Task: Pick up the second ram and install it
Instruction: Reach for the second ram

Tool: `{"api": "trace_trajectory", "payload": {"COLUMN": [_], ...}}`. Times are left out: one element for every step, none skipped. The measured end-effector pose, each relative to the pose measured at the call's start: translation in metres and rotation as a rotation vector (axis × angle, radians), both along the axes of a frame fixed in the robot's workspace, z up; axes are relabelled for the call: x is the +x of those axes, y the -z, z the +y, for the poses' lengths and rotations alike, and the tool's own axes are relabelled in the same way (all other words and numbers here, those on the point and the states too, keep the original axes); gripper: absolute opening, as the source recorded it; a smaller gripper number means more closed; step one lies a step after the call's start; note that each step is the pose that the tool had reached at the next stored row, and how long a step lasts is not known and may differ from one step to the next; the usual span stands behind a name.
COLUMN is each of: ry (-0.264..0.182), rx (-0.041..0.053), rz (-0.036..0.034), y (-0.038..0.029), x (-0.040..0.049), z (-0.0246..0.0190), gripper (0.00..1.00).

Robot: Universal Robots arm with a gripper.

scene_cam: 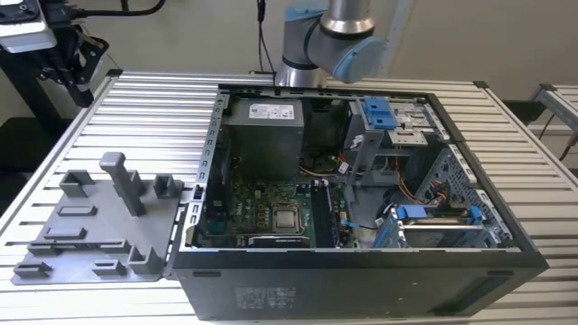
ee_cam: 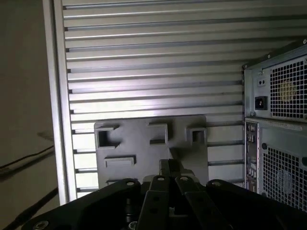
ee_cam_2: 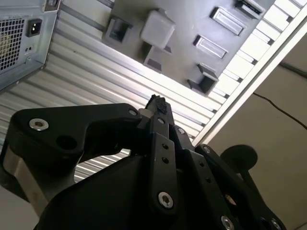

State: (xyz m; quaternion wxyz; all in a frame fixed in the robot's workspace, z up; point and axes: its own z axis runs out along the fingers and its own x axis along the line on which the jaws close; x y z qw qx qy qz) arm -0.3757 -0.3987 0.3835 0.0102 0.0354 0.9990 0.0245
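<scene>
Exterior view: motherboard (scene_cam: 262,213) inside open case (scene_cam: 361,284)

Camera set: one off the arm, two on the wrist.
Exterior view: high, angled down into the open computer case (scene_cam: 361,284), grey tray (scene_cam: 108,223) at the exterior view's left. Both wrist views: close behind the gripper (ee_cam_2: 157,103), facing down; shared ground is tray, slatted table (ee_cam: 153,62), case rear.
</scene>
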Motion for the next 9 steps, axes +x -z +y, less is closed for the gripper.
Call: {"api": "trace_trajectory", "payload": {"ry": [0.000, 0.000, 0.000, 0.000, 0.000, 0.000, 0.000, 0.000, 0.000], "rx": [-0.0001, 0.0000, 0.0000, 0.0000, 0.0001, 0.0001, 0.0000, 0.0000, 0.0005], "rz": [0.0001, 0.0000, 0.0001, 0.0000, -0.0001, 0.0000, 0.0000, 0.0002, 0.0001], "y": [0.0005, 0.0013, 0.0019, 0.0026, 0.0032, 0.0038, 0.0042, 0.0045, 0.0047], "x": [-0.0045, -0.0090, -0.0137, -0.0182, -0.0229, -0.0273, -0.0304, -0.0335, -0.0361], "z": [0.0000, 0.0000, 0.0001, 0.0001, 0.0001, 0.0001, 0.0002, 0.0001, 0.0001], "gripper": [0.11, 0.11, 0.11, 0.11, 0.11, 0.11, 0.11, 0.11, 0.11]}}
